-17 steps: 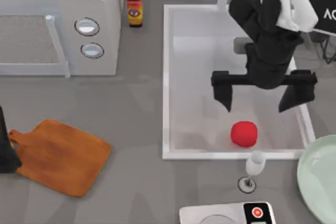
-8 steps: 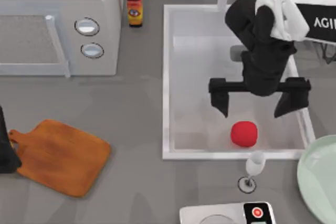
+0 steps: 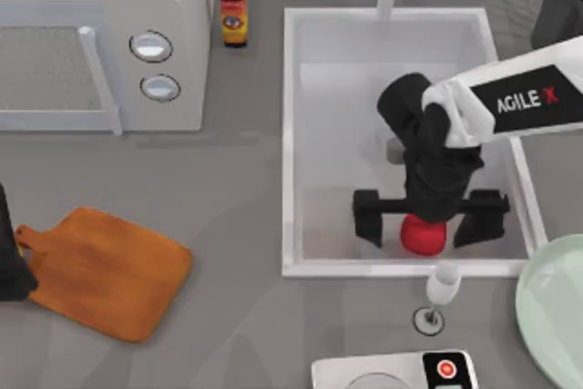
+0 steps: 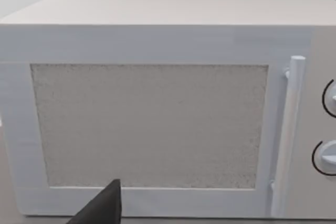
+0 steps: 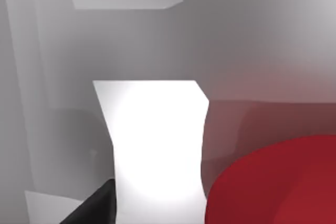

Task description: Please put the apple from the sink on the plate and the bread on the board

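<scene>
**A:** Grey bench (image 3: pixel 237 179) everywhere, with the white sink (image 3: pixel 290 134) set into its right half and a microwave (image 3: pixel 100 43) at the back left. Where was the apple?

**B:** The apple (image 3: pixel 422 236) sat on the sink floor near the front wall. The right gripper (image 3: pixel 428 219) hung directly over it, jaws spread wide, one finger on each side and neither touching the fruit as far as I could judge. In the right wrist view the apple (image 5: pixel 278 182) loomed large and close.

**A:** What worried you?

**B:** The fruit is round and smooth. If the jaws had closed off-centre, it could have squirted toward the front wall or rolled across the basin. The fingers also stood close to the floor, so a deeper descent might have driven the tips into it.

**A:** And the way out?

**B:** A wine glass (image 3: pixel 441 293) stood on the bench just outside the sink's front rim, between the apple and the plate (image 3: pixel 547 302) at the right edge. A low carry straight toward the plate could have knocked it over.

**A:** The other half of the job?

**B:** I could not find the bread. The board (image 3: pixel 105 271) lay bare at front left, and the left arm sat parked beside it at the left edge; I could not tell how its jaws stood.
</scene>
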Tool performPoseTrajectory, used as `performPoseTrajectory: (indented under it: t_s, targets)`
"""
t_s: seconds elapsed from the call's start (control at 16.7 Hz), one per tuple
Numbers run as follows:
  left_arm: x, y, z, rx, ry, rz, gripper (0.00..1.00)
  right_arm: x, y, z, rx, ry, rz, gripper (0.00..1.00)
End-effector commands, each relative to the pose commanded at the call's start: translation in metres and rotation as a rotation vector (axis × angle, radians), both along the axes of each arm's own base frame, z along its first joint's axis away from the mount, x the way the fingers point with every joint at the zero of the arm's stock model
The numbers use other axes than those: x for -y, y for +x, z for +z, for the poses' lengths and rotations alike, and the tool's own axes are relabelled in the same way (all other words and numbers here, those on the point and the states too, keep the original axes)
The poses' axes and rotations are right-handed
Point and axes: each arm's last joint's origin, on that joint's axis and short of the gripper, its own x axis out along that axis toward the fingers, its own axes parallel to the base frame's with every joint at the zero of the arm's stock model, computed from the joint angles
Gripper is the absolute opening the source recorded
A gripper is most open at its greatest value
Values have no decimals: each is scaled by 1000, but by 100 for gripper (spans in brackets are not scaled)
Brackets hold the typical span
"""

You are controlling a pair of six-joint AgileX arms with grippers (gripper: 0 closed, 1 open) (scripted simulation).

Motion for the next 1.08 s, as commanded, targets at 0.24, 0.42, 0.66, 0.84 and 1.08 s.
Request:
performPoseTrajectory:
  t_s: [0.24, 0.42, 0.66, 0.84, 1.08]
  targets:
    - [0, 0, 0, 0, 0, 0, 100, 1, -3, -10, -7, -4, 0, 100]
    - [0, 0, 0, 0, 0, 0, 100, 1, -3, -10, -7, -4, 0, 85]
    - [0, 0, 0, 0, 0, 0, 100, 1, -3, -10, -7, -4, 0, 55]
    - [0, 0, 0, 0, 0, 0, 100, 1, -3, -10, -7, -4, 0, 32]
    - [0, 0, 0, 0, 0, 0, 100, 1, -3, -10, -7, -4, 0, 2]
